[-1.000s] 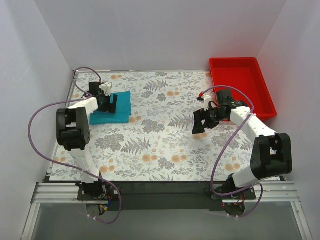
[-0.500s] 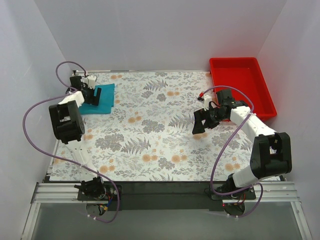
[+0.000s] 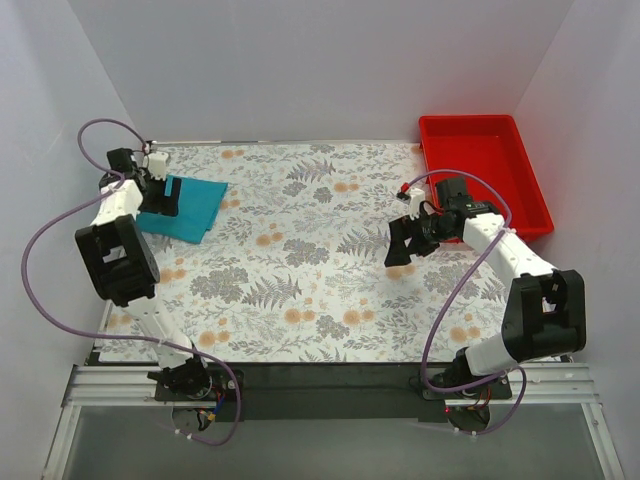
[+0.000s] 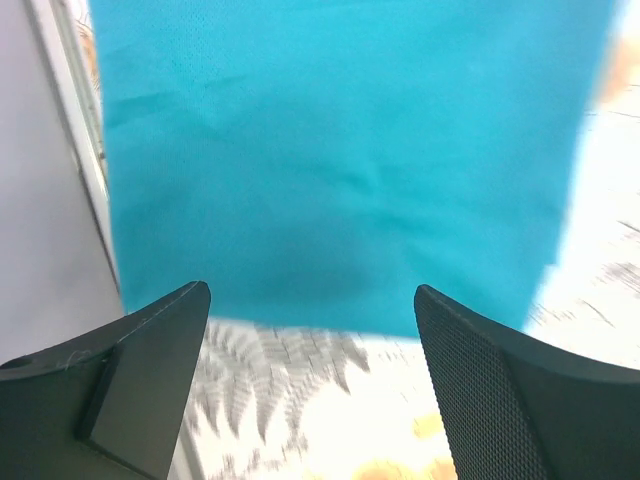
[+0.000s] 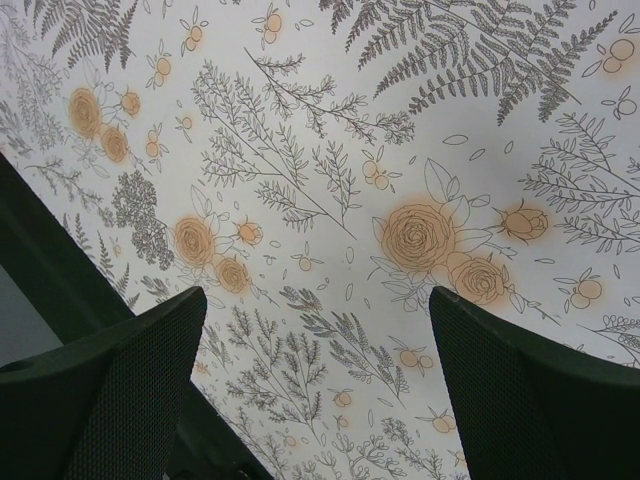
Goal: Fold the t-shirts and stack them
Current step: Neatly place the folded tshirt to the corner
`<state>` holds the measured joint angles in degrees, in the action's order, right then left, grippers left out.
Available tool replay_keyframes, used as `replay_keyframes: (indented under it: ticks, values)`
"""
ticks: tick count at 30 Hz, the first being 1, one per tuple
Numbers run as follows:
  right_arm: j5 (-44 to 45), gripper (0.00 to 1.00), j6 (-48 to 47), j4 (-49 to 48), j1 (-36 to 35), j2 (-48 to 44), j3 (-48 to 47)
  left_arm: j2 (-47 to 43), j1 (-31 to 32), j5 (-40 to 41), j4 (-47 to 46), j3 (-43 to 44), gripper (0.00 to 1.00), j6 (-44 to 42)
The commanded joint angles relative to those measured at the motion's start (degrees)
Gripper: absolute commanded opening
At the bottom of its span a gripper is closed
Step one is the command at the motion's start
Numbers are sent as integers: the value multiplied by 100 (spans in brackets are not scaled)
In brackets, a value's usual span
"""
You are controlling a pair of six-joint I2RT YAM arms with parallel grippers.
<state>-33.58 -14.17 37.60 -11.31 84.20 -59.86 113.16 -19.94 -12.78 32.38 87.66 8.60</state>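
Left gripper (image 4: 312, 300) is spread wide with nothing between the fingers. I see it low over the edge of the t-shirt (image 4: 340, 170) nearest the wrist camera. From the top view that gripper (image 3: 163, 195) sits over the shirt's left part.

The t-shirt (image 3: 190, 205) is plain teal, folded to a rough rectangle and lying flat on the floral table cover (image 3: 300, 270) in the far-left corner. Its left edge runs just beside the side rail (image 4: 75, 120) and the white wall (image 4: 40, 220), so it's tight on that side. Bare cover lies to the right of the shirt, across the middle of the table.

Right gripper (image 5: 318, 297) is also wide and holds nothing. It hangs above the cover right of centre (image 3: 402, 245), well apart from the shirt. Its wrist view shows only fern-and-rose print under the fingers and a dark strip at lower left.

The red tray (image 3: 480, 165) sits in the far-right corner, beyond the right gripper and not touching it. The purple cable (image 3: 50, 230) on the left arm loops out toward the left wall.
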Motion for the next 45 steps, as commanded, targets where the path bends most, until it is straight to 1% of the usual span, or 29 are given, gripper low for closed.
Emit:
replay_keyframes:
  ticks: [1, 3, 5, 8, 11, 12, 13, 17, 20, 23, 26, 30, 34, 35, 38, 39, 42, 45]
  values:
    - [-280, 98, -42, 1, 76, -185, -79, -962, 17, -550, 707, -282, 83, 10]
    - [-315, 99, -42, 10, 85, -202, -70, -1033, -27, -524, 1057, -407, 82, -104]
    - [-350, 98, -33, 1, 103, -238, -70, -1016, -220, -533, 1191, -451, 81, -157]
    - [-403, 98, -15, 1, 129, -290, -70, -770, -510, -498, 1725, -250, 79, -376]
    - [-438, 99, 2, 1, 138, -299, -70, -585, -739, -586, 1991, -231, 78, -709]
    - [-447, 98, -6, 1, 147, -299, -79, -568, -791, -594, 2009, -327, 82, -798]
    - [-447, 98, 2, 1, 147, -291, -70, -559, -809, -655, 2026, -415, 84, -825]
    - [-412, 98, 2, -8, 155, -291, -35, -655, -801, -674, 1579, -1004, 86, -816]
    - [-386, 98, 2, -8, 173, -308, -26, -620, -765, -595, 1114, -1321, 86, -562]
    - [-377, 98, 2, 1, 173, -299, -26, -541, -730, -542, 456, -1523, 86, -202]
    - [-325, 98, 29, 10, 173, -299, -61, -296, -643, -594, 339, -1454, 86, 1]
    - [-289, 98, 38, 10, 182, -326, -88, -76, -345, -726, 251, -1366, 86, 45]
    - [-245, 98, 29, 10, 199, -308, -70, 336, -256, -832, 216, -997, 86, 527]
    - [-236, 98, 37, 10, 191, -299, -61, 416, -256, -858, 207, -909, 86, 842]
    - [-219, 98, 38, 10, 208, -273, -61, 706, -247, -937, 251, -584, 86, 1318]
    - [-210, 98, 38, 10, 217, -273, -61, 759, -247, -998, 242, -531, 86, 1668]
    - [-228, 98, 38, 1, 217, -220, -61, 926, -194, -1166, 190, -399, 86, 2100]
    - [-236, 98, 29, 10, 226, -159, -96, 1041, -45, -1139, 58, -337, 85, 2207]
